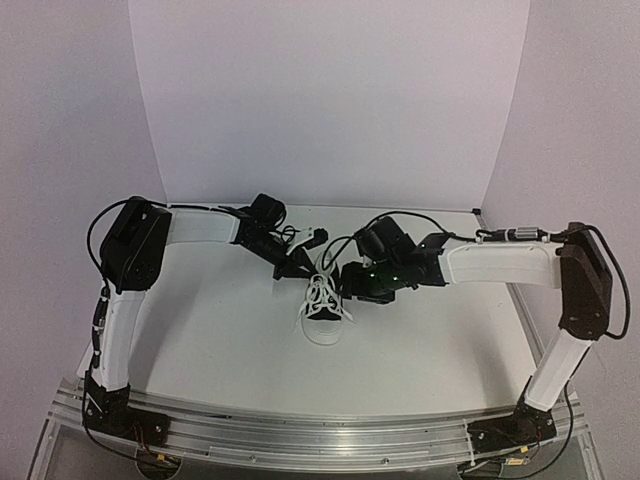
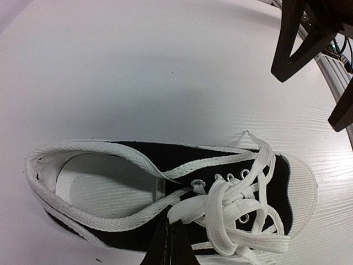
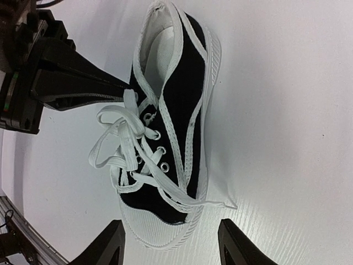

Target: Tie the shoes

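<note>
The small black sneaker [image 1: 322,322] with white toe cap lies mid-table, toe toward the arms' bases. Its white laces [image 2: 242,204] are bunched in loose loops over the eyelets. My left gripper [image 2: 171,243] is shut on a lace end beside the shoe's opening; the right wrist view shows its fingers [image 3: 83,91] meeting the lace [image 3: 128,99]. My right gripper [image 3: 172,251] stands open just off the toe cap [image 3: 154,229], with nothing between its fingers. Another lace end [image 3: 218,203] trails off the toe side onto the table.
Both arms reach in over the white table [image 1: 220,330], left gripper [image 1: 298,265] and right gripper [image 1: 350,288] close on either side of the shoe. The right gripper's dark fingers [image 2: 292,44] hang near the toe. A metal rail [image 1: 320,430] runs along the near edge.
</note>
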Robot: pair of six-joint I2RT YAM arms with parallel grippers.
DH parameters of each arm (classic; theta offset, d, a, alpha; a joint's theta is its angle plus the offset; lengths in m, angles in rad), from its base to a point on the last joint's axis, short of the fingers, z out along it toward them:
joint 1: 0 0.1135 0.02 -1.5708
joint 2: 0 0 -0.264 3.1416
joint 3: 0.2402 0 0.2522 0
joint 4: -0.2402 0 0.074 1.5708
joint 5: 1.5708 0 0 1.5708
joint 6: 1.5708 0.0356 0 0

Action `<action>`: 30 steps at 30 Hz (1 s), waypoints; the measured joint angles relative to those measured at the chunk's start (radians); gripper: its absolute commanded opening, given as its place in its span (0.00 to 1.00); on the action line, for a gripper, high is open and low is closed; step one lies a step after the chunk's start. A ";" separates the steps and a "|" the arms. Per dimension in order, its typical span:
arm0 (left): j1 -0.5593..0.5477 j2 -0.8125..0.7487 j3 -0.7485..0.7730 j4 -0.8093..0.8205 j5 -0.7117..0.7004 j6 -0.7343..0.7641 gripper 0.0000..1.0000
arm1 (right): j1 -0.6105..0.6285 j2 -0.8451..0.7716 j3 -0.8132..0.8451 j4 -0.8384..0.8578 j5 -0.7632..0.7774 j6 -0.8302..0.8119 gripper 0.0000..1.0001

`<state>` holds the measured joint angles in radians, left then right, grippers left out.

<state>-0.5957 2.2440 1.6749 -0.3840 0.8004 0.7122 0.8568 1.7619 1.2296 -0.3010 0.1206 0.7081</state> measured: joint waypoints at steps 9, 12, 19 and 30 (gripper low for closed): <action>0.000 0.000 0.000 0.000 0.000 -0.007 0.00 | 0.125 0.100 0.039 0.111 0.035 0.050 0.80; 0.000 0.000 0.000 0.000 0.000 -0.007 0.00 | 0.127 0.151 0.075 0.127 0.048 0.064 0.75; 0.000 0.000 0.000 0.000 0.000 -0.007 0.00 | 0.116 0.222 0.144 0.157 0.069 0.100 0.64; 0.001 0.000 0.000 0.000 0.000 -0.012 0.00 | 0.115 0.296 0.242 0.072 0.124 0.109 0.61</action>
<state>-0.5945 2.2440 1.6749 -0.3838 0.8004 0.7002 0.9722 2.0581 1.4717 -0.2286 0.2449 0.8173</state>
